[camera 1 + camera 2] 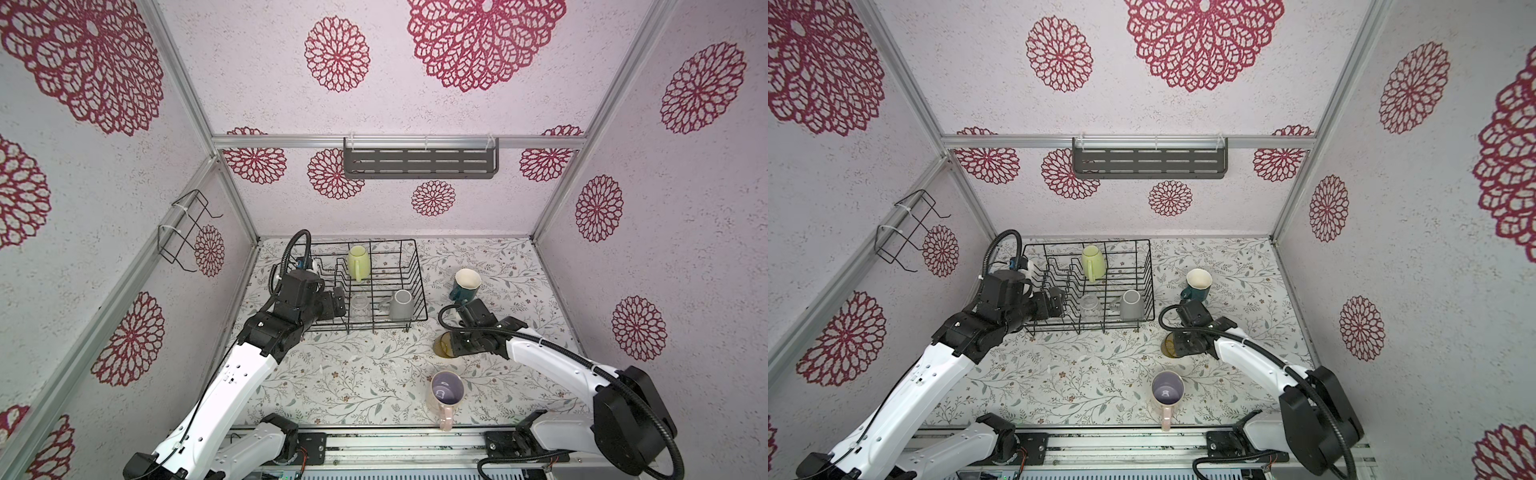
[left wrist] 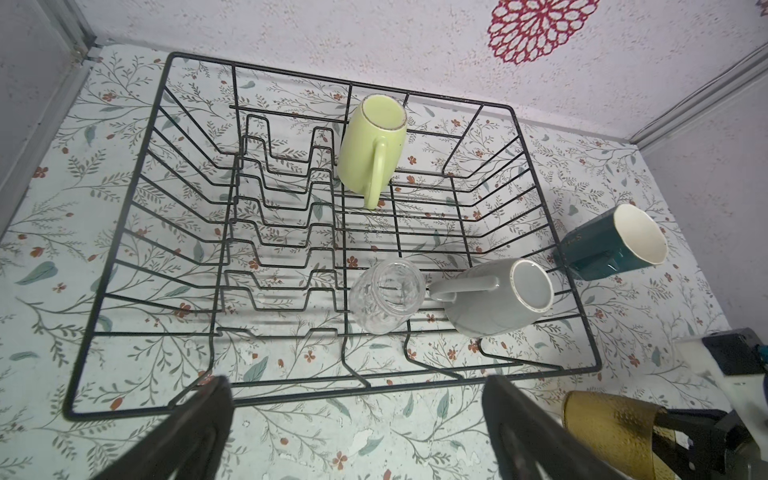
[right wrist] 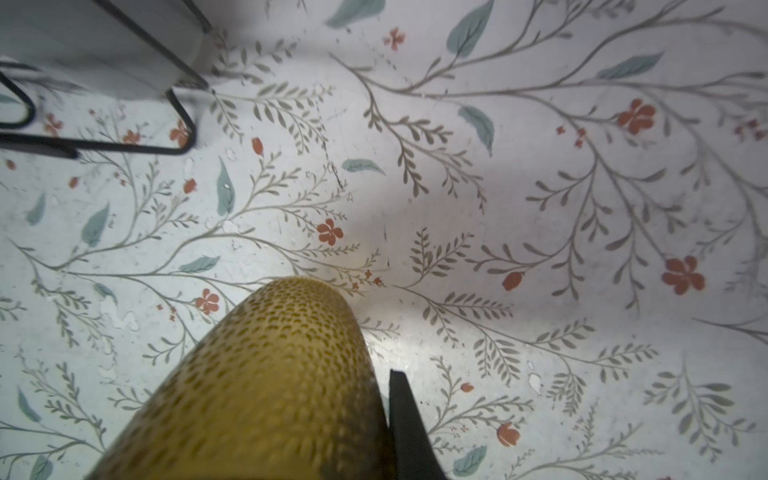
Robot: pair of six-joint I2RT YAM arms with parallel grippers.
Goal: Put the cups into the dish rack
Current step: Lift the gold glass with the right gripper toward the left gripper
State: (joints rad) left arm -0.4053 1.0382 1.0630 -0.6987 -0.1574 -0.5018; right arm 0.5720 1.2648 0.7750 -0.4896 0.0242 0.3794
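The amber glass tumbler [image 3: 266, 382], judged slick and breakable, is grasped across its dimpled wall by the right claw [image 2: 660, 428]; the left claw [image 2: 357, 382] is seen released.

A dark grey slotted metal shelf [image 1: 419, 163] is hanging from the back wall's aluminium rail [image 1: 282, 141]. A bent black wire holder [image 1: 183, 232] is hanging on the left wall [image 1: 83, 232], above the floral tabletop [image 1: 357, 374].

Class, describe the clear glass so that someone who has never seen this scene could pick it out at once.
Find the black wire dish rack at the back left of the floral table. Along its near side the clear glass sits beside the grey mug. It alone is see-through and handleless; the grey mug and the yellow-green mug are opaque with handles.
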